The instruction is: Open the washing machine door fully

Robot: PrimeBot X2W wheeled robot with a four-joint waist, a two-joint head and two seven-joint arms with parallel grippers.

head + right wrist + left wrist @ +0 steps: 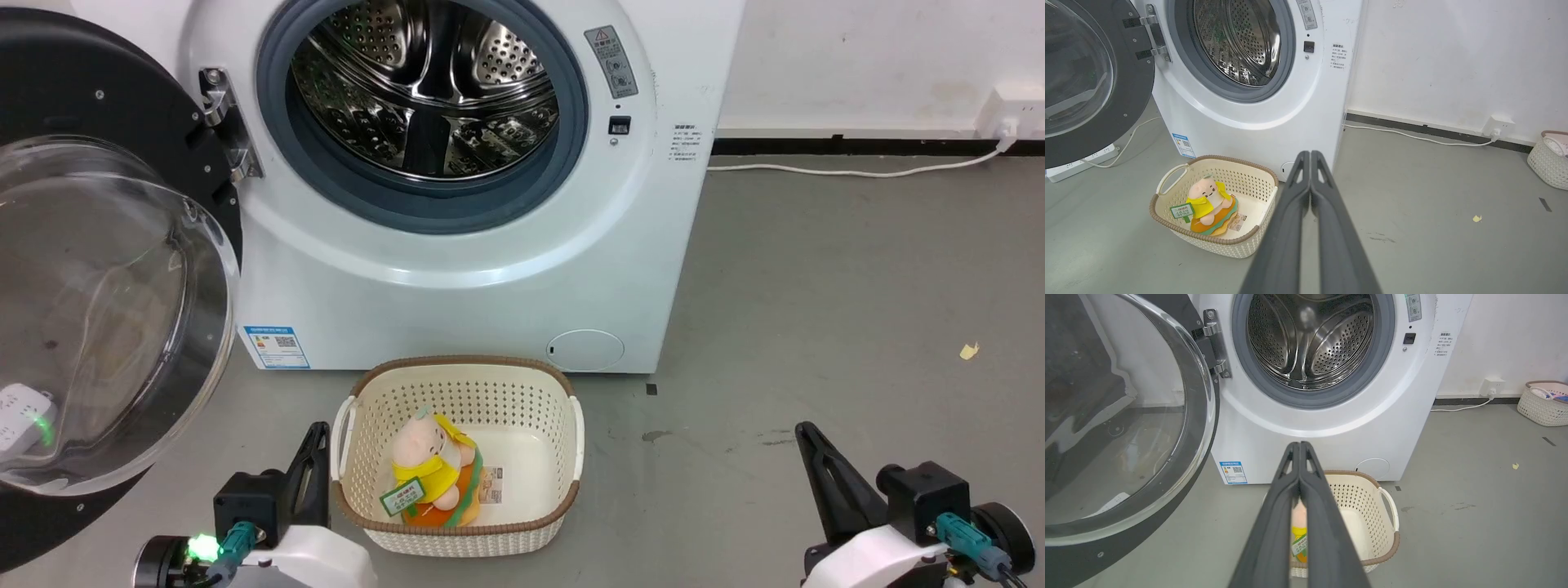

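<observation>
Black glass-bowled washing machine door point(98, 269) swung wide left, white washing machine point(490, 278) drum exposed

Down on the grey floor point(816, 286), a cream basket point(490, 392) full of little holes, with a brown rim. Holds a soft pink toy point(424, 449) in a yellow top, lying on an orange and green pad. Has a small green tag point(402, 496) at the front and a paper slip point(492, 486) just beside it. Out to the right, a tiny yellow scrap point(968, 351). Along the white wall point(857, 57), a black strip point(857, 147) and a white cord point(849, 171), running to a plug box point(1012, 114). Farther right, a second basket point(1549, 163) by the wall. Off to the left, a white power strip point(1081, 161).
</observation>
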